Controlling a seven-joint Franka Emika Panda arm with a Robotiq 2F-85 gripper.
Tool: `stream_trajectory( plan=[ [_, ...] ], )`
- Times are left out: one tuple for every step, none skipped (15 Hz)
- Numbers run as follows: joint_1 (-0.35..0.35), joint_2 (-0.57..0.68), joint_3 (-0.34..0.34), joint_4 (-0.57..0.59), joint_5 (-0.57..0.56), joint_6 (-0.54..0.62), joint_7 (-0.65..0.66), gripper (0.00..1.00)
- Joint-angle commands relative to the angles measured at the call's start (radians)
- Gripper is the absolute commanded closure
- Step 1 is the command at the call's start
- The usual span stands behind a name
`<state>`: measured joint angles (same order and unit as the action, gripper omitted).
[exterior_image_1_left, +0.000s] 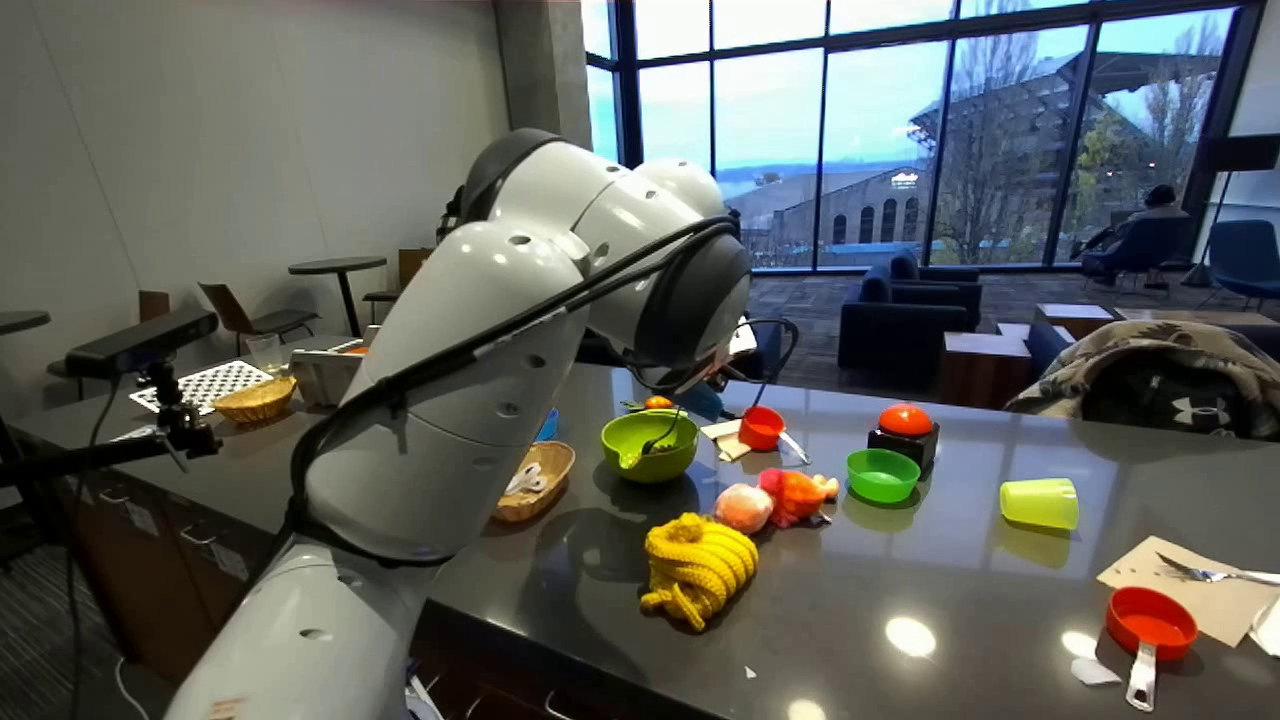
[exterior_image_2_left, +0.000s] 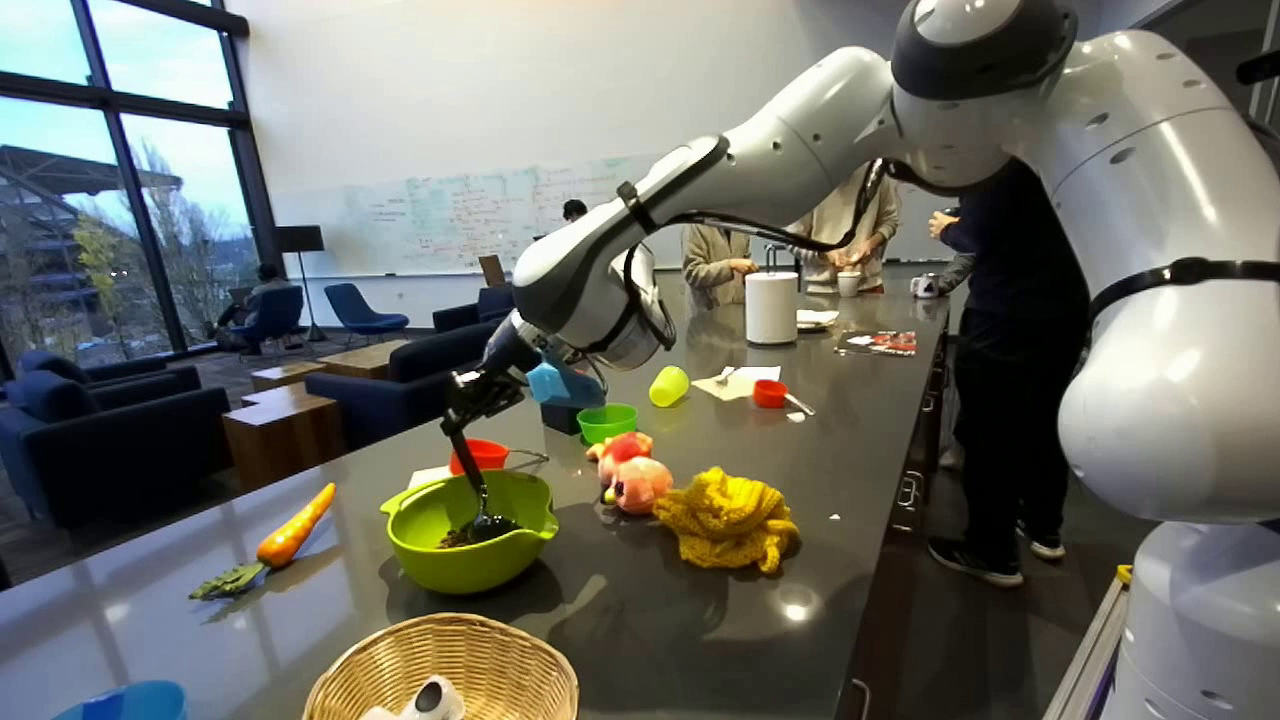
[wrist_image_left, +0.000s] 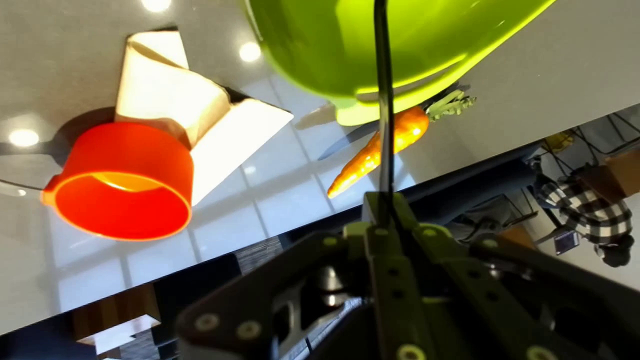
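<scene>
Black spoon (wrist_image_left: 385, 100): leaned, its head down inside the green bowl (exterior_image_2_left: 450, 568).
Tool (wrist_image_left: 385, 205): I had it clamped on the spoon's handle, above the bowl.
Carrot (exterior_image_2_left: 290, 533): lay on the table (exterior_image_2_left: 680, 650), at the bowl's 9 o'clock in an exterior view.

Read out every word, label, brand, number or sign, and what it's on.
No words or numbers legible.
White emblem on black fabric: resembles Under Armour's.
Coloured handwriting on white wall board: too small.
Lit sign on outside building: too blurred.
Pale drawer labels: too small.
Red-black printed sheet: too small.
</scene>
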<state>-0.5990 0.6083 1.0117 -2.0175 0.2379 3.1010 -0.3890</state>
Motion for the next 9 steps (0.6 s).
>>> stream_trajectory(
  plan=[
    [0.009,-0.010,0.024,-0.044,0.000,0.007,-0.002,0.99],
    [0.023,-0.008,0.025,-0.040,0.000,0.006,0.000,0.99],
    [0.033,-0.007,0.027,-0.038,-0.001,0.004,0.000,0.99],
    [0.047,-0.004,0.025,-0.034,-0.002,0.004,0.000,0.99],
    [0.054,-0.005,0.027,-0.032,-0.001,0.002,0.001,0.99],
    [0.062,-0.005,0.026,-0.031,-0.002,0.001,0.000,0.99],
    [0.068,-0.004,0.028,-0.028,-0.002,-0.001,-0.001,0.99],
    [0.071,-0.004,0.030,-0.028,-0.002,-0.004,-0.002,0.99],
    [0.076,-0.003,0.030,-0.025,-0.003,-0.005,-0.003,0.99]
  ],
)
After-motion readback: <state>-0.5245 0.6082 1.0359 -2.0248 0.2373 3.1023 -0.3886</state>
